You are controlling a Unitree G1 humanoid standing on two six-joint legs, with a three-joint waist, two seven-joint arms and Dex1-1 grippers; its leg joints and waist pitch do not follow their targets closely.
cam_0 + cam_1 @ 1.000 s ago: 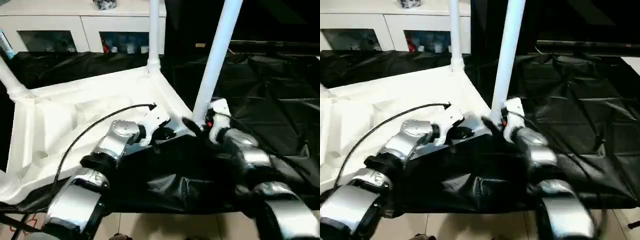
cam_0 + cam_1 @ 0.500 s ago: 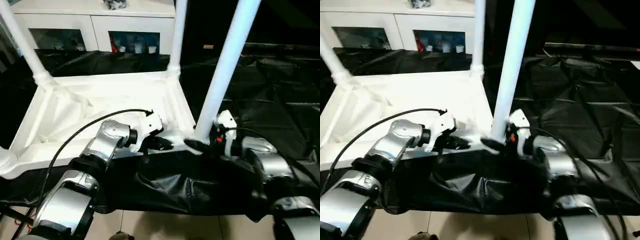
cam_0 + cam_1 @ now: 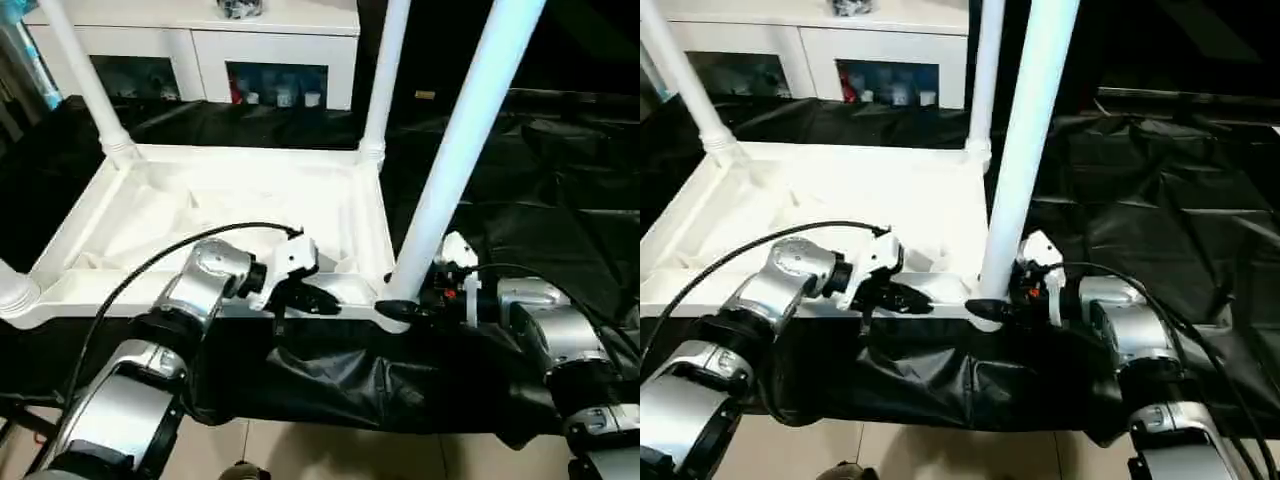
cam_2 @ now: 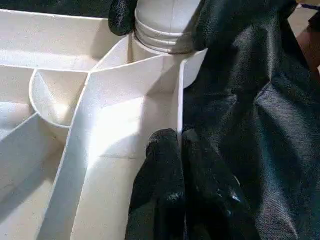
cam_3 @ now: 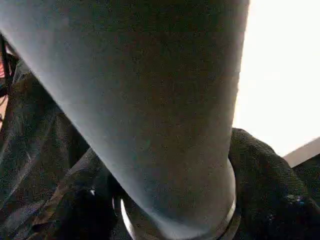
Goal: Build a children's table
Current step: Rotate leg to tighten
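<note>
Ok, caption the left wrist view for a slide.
Left gripper pinching the upturned tabletop's rim near the corner leg.

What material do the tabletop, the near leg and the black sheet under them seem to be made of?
The tabletop looks like moulded white plastic, matte: thin ribs and a round socket show on its underside. The near leg looks like a smooth white plastic tube, slightly glossy, with a ringed collar at its base. The black sheet looks like thin coated fabric or plastic film: it creases and shines.

White tabletop (image 3: 200,200), white legs (image 3: 470,140); black cloth (image 3: 560,180); black-fingered tools (image 4: 180,190).
</note>
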